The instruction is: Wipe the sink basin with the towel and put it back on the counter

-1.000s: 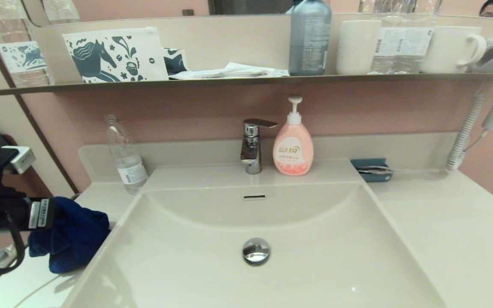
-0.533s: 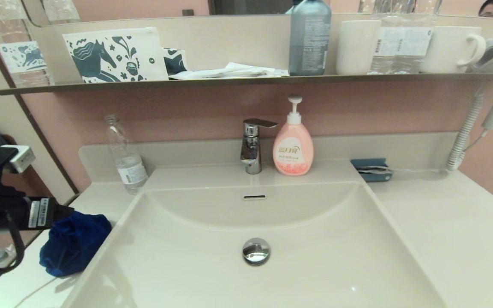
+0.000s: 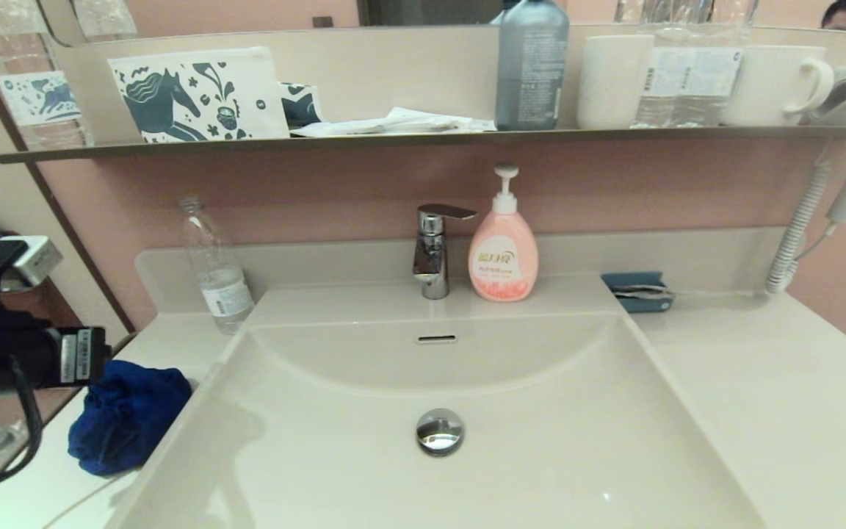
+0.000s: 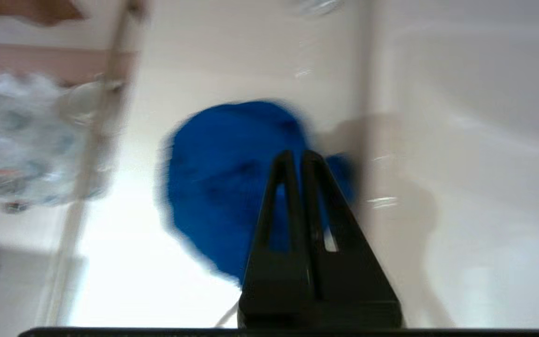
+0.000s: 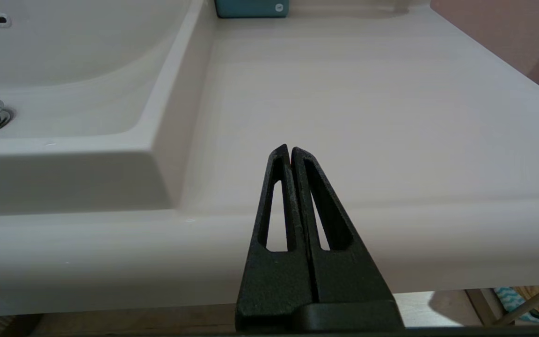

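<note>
The royal-blue towel [image 3: 129,415] lies bunched on the counter [image 3: 166,334] just left of the sink basin [image 3: 540,411]. My left arm [image 3: 19,353] hovers above and to the left of the towel, apart from it. In the left wrist view the left gripper [image 4: 297,154] is shut and empty, with the towel [image 4: 222,178] below it. The right gripper [image 5: 290,149] is shut and empty, parked low in front of the counter [image 5: 367,93] to the right of the basin [image 5: 63,70]. It does not show in the head view.
A chrome drain plug [image 3: 439,430] sits in the basin. The tap [image 3: 434,250], pink soap bottle [image 3: 503,246] and a clear water bottle [image 3: 216,268] stand along the back. A teal holder [image 3: 636,292] is at back right, beneath a dark shelf [image 3: 423,138].
One second ago the towel hung from my left gripper over the left counter. It then dropped onto the counter, and the left arm has since drawn up and back to the left.
</note>
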You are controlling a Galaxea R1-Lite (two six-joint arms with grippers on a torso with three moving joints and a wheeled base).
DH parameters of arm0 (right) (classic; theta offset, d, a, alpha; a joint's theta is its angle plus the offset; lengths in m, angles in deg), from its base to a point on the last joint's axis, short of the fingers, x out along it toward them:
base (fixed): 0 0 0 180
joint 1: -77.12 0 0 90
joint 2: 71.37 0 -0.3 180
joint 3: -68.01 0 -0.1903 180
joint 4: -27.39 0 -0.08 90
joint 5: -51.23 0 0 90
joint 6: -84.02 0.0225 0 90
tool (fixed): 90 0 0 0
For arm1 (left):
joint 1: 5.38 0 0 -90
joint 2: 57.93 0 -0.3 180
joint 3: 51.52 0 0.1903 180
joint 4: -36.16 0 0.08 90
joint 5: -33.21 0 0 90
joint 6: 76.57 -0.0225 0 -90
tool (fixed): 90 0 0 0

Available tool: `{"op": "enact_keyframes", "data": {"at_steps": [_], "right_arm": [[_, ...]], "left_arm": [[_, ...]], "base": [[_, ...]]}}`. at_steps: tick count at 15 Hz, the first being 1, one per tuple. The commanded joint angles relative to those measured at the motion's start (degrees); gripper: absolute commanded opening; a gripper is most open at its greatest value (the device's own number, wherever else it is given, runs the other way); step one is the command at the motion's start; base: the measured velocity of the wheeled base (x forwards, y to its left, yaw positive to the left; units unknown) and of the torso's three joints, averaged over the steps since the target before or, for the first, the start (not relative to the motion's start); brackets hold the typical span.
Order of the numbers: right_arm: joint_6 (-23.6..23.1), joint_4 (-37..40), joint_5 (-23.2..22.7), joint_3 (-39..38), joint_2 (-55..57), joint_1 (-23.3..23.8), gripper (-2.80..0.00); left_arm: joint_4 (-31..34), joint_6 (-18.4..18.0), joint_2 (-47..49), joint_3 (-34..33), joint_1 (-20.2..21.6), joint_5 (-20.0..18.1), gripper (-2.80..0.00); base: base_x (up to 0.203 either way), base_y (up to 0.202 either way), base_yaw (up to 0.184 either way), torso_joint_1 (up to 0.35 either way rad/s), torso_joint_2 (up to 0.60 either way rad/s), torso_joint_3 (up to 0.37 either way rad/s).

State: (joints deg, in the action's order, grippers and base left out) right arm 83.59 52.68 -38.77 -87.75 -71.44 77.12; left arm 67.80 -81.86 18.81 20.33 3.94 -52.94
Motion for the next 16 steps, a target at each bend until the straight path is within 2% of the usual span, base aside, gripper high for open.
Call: {"op": "enact_keyframes", "data": {"at_steps": [1,2,4,6,7,8,9,13,16], "right_arm": [[0.00,0.01,0.00,0.00,0.07,0.00,-2.80],[-0.06,0.01,0.00,0.00,0.07,0.00,-2.80],[0.00,0.01,0.00,0.00,0.07,0.00,-2.80],[0.00,0.01,0.00,0.00,0.07,0.00,-2.80],[-0.01,0.01,0.00,0.00,0.07,0.00,-2.80],[-0.02,0.01,0.00,0.00,0.07,0.00,-2.80],[0.00,0.01,0.00,0.00,0.07,0.00,-2.80],[0.00,0.01,0.00,0.00,0.07,0.00,-2.80],[0.00,0.01,0.00,0.00,0.07,0.00,-2.80]], "left_arm": [[-1.58,8.93,-0.28,0.02,-8.18,1.31,-2.80],[-2.56,11.84,-0.28,0.03,-12.01,4.28,-2.80],[-4.15,15.69,-0.67,-0.03,-19.15,15.61,-2.80],[-5.42,20.45,-3.20,-0.34,-25.73,23.20,-2.80],[-6.30,22.46,-4.99,-0.54,-28.10,28.57,-2.80],[-7.00,23.17,-7.11,-1.14,-28.15,31.27,-2.80],[-7.16,23.38,-10.04,-1.70,-25.95,32.44,-2.80],[-6.18,23.53,-25.57,-6.05,-19.15,33.73,-2.80],[-2.01,23.52,-38.06,-8.96,-14.40,33.87,-2.80]], "base": [[0.000,0.000,0.000,0.000,0.00,0.000],[0.000,0.000,0.000,0.000,0.00,0.000],[0.000,0.000,0.000,0.000,0.00,0.000],[0.000,0.000,0.000,0.000,0.00,0.000],[0.000,0.000,0.000,0.000,0.00,0.000],[0.000,0.000,0.000,0.000,0.00,0.000],[0.000,0.000,0.000,0.000,0.00,0.000],[0.000,0.000,0.000,0.000,0.00,0.000],[0.000,0.000,0.000,0.000,0.00,0.000]]}}
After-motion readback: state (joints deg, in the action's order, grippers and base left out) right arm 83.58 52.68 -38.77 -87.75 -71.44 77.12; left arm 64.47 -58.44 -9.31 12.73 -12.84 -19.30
